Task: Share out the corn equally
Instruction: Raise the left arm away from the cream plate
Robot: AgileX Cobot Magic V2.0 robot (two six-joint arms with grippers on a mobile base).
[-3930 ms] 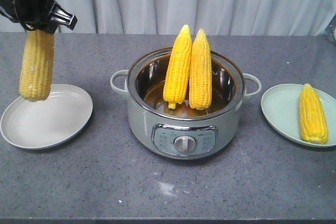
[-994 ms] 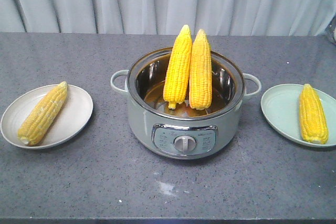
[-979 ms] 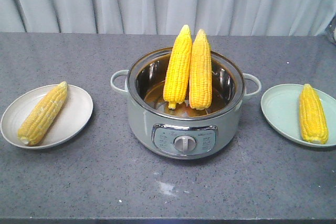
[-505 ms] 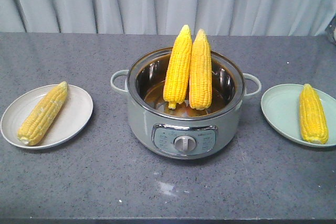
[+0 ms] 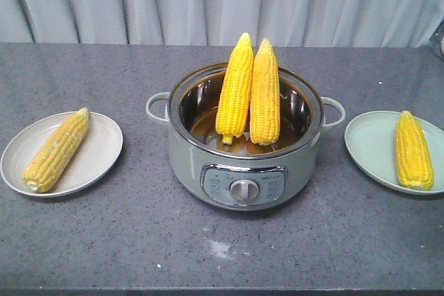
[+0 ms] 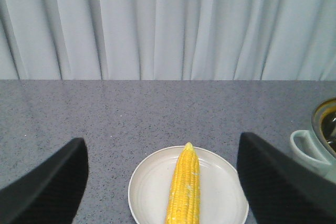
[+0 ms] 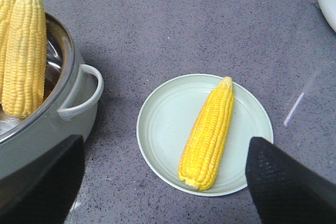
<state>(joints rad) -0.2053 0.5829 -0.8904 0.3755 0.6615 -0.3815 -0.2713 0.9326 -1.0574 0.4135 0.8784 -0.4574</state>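
Frontally, we are seeing neither hand, only the desk [image 5: 139, 240], where the pot [image 5: 243, 171] is sitting between two plates. Two cobs [image 5: 234, 88] are standing upright in the pot, side by side and touching, their tips rising above the rim. The left cob [image 5: 57, 150] is lying slantwise on the left plate [image 5: 97, 154]. The right cob [image 5: 413, 150] is lying on the right plate [image 5: 371, 143], tip pointing away from us. Only the wrist views are showing the hands. The left hand [image 6: 161, 139] is facing the left plate, gaping wide and gripping nothing. The right hand [image 7: 166, 140] is looking down on the right plate, likewise spread wide and holding nothing, with the pot sitting at that view's left edge.
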